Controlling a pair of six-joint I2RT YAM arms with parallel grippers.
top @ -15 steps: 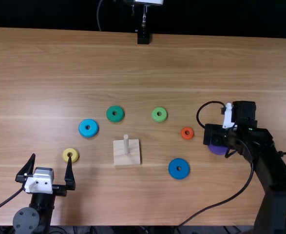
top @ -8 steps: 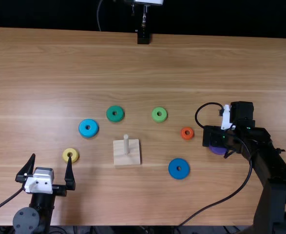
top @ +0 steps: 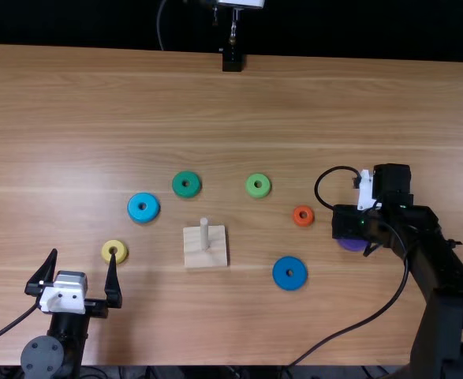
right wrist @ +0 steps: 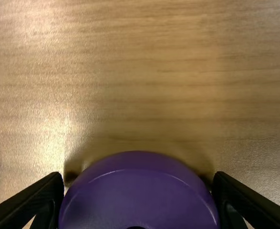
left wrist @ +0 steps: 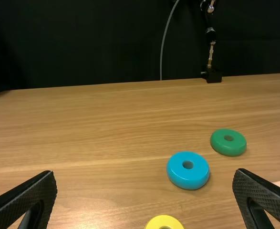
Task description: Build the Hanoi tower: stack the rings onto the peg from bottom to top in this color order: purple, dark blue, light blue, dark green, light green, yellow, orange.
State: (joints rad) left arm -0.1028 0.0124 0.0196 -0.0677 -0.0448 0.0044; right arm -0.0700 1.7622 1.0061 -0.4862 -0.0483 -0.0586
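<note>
Purple ring [right wrist: 139,199] sits within the right tool [top: 348,222] (which has shifted slightly).

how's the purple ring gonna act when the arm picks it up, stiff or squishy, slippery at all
The purple ring looks stiff: its outline is evenly round between the jaws. Its smooth, faintly shiny surface may slip a little. If dropped on edge, its round rim could let it roll.

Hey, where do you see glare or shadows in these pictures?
Top view: a soft shadow on the table beside the left gripper. Right wrist view: bright glare on the table, dark shadow beside the purple ring. Left wrist view: backdrop nearly black.
</note>
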